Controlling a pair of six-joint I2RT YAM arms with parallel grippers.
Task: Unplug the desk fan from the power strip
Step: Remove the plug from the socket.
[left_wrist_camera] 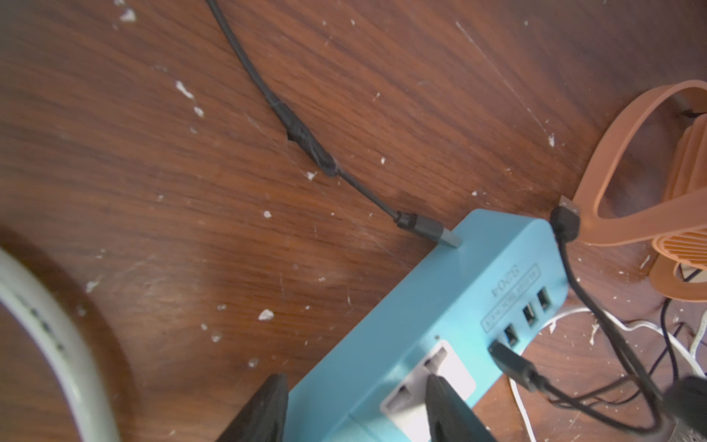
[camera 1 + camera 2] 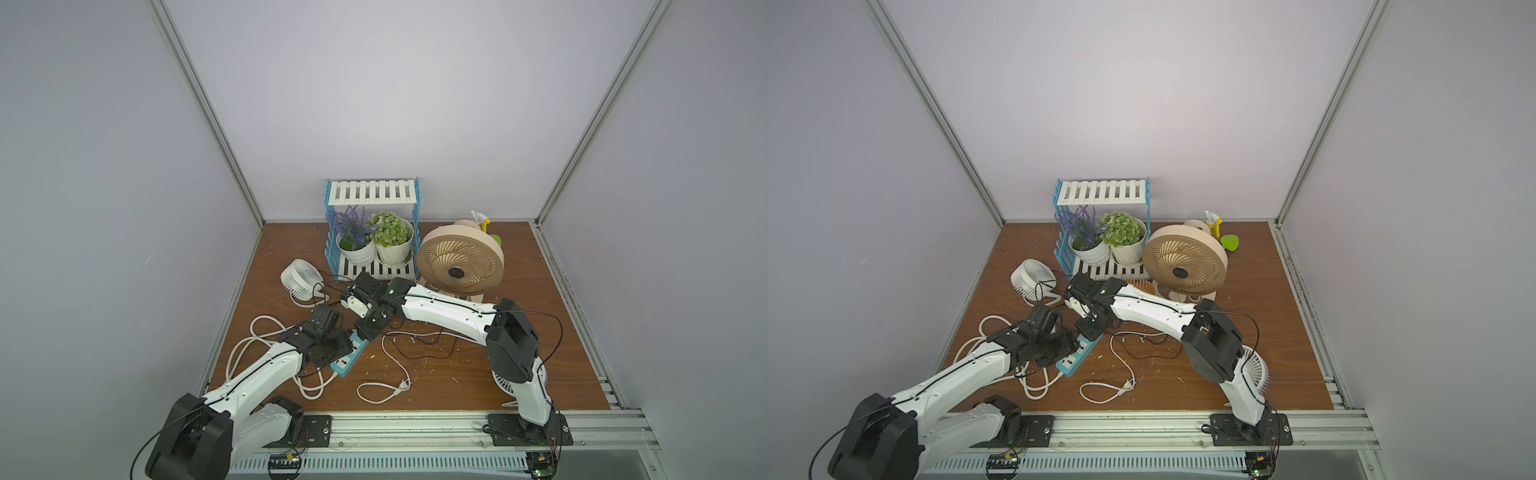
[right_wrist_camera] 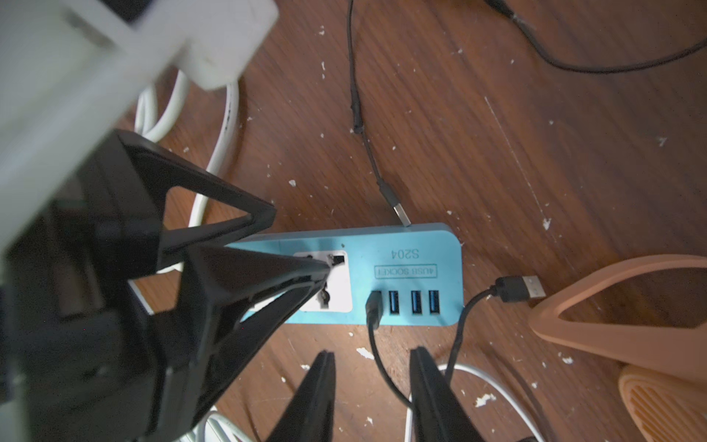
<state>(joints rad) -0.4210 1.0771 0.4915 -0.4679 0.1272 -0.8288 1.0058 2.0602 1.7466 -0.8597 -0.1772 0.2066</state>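
The teal power strip (image 2: 348, 358) (image 2: 1073, 362) lies left of centre on the wooden table. My left gripper (image 1: 354, 379) (image 3: 302, 241) stands over its middle with jaws apart. One fingertip (image 1: 275, 382) is beside the far side wall and the other (image 1: 434, 382) is over the white socket face. A black USB plug (image 3: 374, 308) (image 1: 512, 363) sits in the end port of the USB row. My right gripper (image 3: 372, 352) (image 2: 365, 334) hangs open just in front of it, with the plug's cable (image 3: 382, 377) between the fingers. I cannot trace that cable to one desk fan.
Two loose USB plugs (image 3: 399, 210) (image 3: 522, 287) lie beside the strip. An orange fan's stand (image 3: 631, 298) is close by. A tan fan (image 2: 459, 266), a small white fan (image 2: 300, 282) and a plant shelf (image 2: 372, 195) stand behind. White cords (image 2: 401, 386) loop in front.
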